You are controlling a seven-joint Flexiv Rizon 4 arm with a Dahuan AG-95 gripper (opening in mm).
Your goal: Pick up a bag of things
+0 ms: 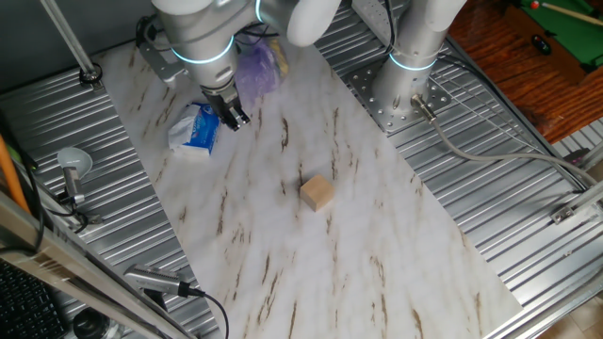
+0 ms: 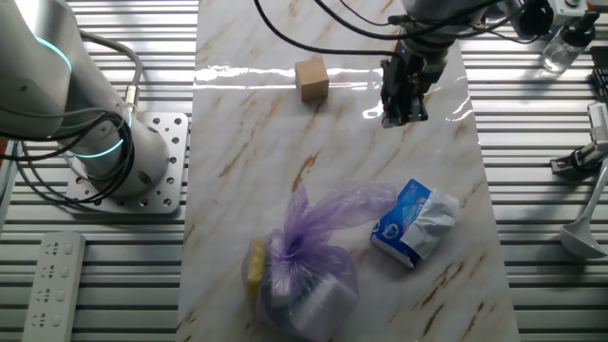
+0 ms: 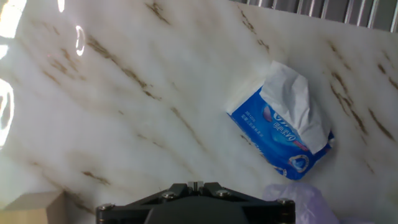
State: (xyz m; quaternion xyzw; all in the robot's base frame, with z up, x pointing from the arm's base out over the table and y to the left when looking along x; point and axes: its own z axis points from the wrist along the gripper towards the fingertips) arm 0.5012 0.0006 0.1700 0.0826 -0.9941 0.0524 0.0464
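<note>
One marbled worktop [image 2: 285, 152] covers the middle of the ribbed metal table [image 2: 532, 171], and three loose things lie on it.

The largest is the single bag of things [image 2: 306, 258], a wrinkled lilac plastic bag knotted at the top, with a yellow item showing through one side. In the other fixed view it sits at the near edge of the worktop; in one fixed view it is at the far edge [image 1: 256, 68], partly behind the arm. Its tail of loose plastic reaches toward, and seems to touch, the one blue-and-white packet [image 2: 414, 222], which lies just beside it, torn open with white paper showing [image 3: 281, 122].

The smallest is one tan wooden cube [image 2: 312, 78], standing alone and well apart from the other two, toward the opposite edge of the worktop [image 1: 317, 193].

The one gripper [image 2: 403, 93] hangs above bare marble, between the cube and the packet, touching nothing. It holds nothing; how far apart its fingers stand I cannot tell, since they overlap in both fixed views and the hand view shows only the gripper's dark body.
</note>
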